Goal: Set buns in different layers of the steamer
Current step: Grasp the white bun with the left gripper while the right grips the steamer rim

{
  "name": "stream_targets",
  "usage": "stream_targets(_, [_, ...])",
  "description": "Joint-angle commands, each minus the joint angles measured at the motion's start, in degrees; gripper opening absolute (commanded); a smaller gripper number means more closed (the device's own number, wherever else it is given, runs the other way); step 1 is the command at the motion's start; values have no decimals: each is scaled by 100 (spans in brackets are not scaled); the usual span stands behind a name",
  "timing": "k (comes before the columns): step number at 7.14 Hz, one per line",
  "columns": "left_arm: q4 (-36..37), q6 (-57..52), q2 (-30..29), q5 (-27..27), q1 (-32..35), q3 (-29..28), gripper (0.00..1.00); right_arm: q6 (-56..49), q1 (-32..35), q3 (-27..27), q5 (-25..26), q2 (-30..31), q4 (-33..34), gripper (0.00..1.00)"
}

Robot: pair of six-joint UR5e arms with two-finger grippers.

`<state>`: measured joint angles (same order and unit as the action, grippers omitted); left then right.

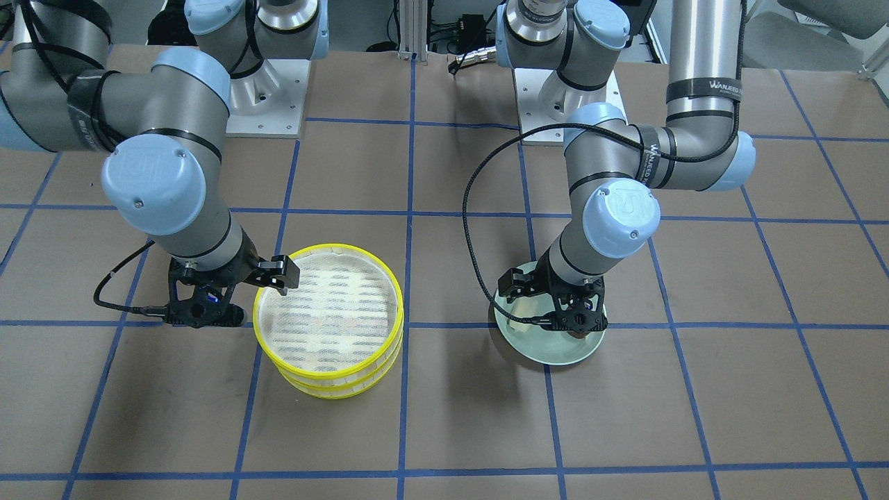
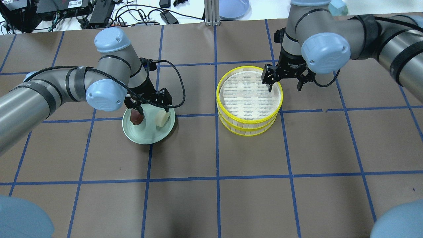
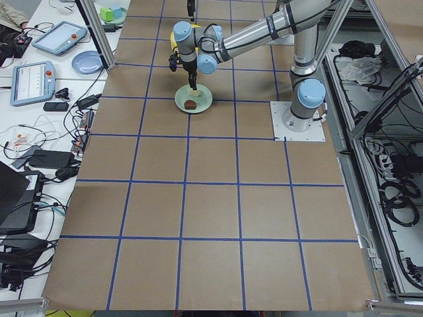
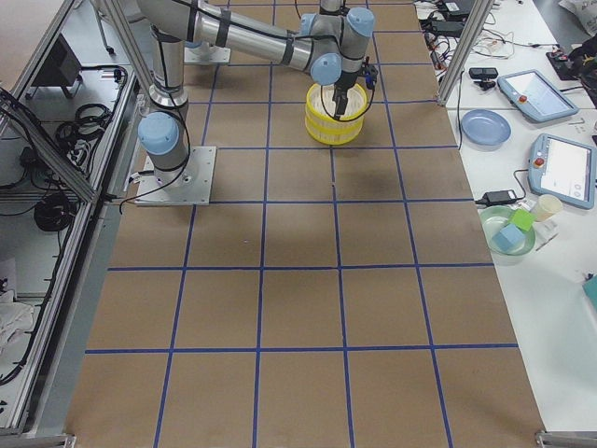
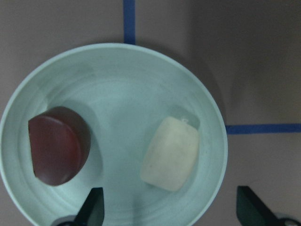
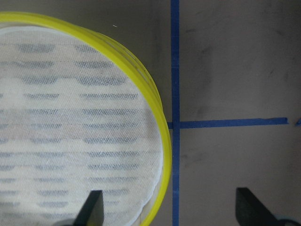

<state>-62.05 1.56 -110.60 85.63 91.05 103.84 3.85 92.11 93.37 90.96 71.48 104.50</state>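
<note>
Cream bun (image 5: 170,153) below, between left fingers (image 5: 94,209) (spread).

The blue-gridded table (image 2: 211,205) carries a plate (image 2: 145,137) below the left fingers (image 5: 92,207) and a steamer (image 2: 246,127), rim between the right fingers (image 6: 92,208).

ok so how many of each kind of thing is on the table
buns: 2, a brown bun and a white bun
plate: 1
steamer trays: 2, top tray stacked on lower tray
total: 5
</note>
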Motion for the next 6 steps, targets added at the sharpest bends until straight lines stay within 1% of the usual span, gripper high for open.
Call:
stream_targets(1, [184,-50,-269,-55,9,39,100,1,0,24,1,-160,61,63])
stream_targets(2, [184,-50,-330,-55,9,39,99,1,0,24,10,-160,53,42])
stream_targets(3, [184,-59,-366,-55,18,48,85,1,0,24,1,-160,53,35])
stream_targets(4, [193,-59,-384,-55,18,40,57,1,0,24,1,-160,61,29])
stream_targets(5, [219,-120,-393,-46,18,31,30,1,0,24,10,-160,70,28])
stream_targets(6, [228,-286,-401,-37,18,31,22,1,0,24,10,-160,79,24])
